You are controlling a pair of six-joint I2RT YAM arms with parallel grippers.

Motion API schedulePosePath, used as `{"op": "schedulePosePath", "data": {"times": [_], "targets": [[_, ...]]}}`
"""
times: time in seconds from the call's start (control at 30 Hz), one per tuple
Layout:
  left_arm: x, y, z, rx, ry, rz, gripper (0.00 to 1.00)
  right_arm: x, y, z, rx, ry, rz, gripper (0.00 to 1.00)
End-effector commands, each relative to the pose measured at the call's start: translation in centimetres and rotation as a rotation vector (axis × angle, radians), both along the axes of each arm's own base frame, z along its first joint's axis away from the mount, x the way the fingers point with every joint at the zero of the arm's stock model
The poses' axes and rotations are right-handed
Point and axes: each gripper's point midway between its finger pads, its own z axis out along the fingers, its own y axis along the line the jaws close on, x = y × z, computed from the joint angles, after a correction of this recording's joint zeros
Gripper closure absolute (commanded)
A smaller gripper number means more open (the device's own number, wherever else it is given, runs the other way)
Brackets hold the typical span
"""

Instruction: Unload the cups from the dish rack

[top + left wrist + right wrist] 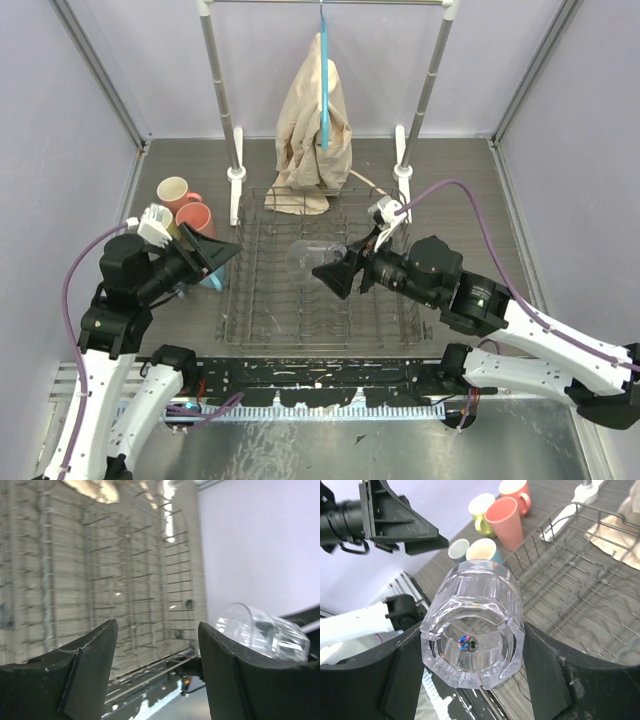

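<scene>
Wire made up the rack (270,310), which filled the middle of the table (480,195). Over its centre the right gripper (335,275) pinched the glass (305,258) by its sides. It lay level, its long axis running from that wrist toward the rack's left edge. At that edge hung the left gripper (215,255), spread and empty, the nearer arm to the mugs (185,205) standing on the table beyond. The glass lay to its right, apart.
</scene>
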Motion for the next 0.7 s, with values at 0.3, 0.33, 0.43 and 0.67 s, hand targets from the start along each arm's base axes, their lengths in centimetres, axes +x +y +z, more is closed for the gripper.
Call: {"op": "schedulePosePath", "data": {"times": [0.3, 0.33, 0.43, 0.67], "targets": [[-2.1, -4.1, 8.3, -0.35, -0.199, -0.229, 0.26, 0.1, 3.0, 5.7, 0.402, -0.014, 0.257, 1.0], [-2.1, -4.3, 8.3, -0.368, -0.193, -0.24, 0.26, 0.0, 3.1, 5.8, 0.409, -0.018, 0.266, 1.0], [-2.2, -4.7, 8.2, -0.396, -0.186, -0.264, 0.26, 0.0, 3.3, 6.0, 0.421, -0.025, 0.28, 1.0], [-2.5, -5.6, 8.4, -0.442, -0.18, -0.333, 0.26, 0.1, 4.4, 6.2, 0.435, -0.011, 0.323, 1.0]]}}
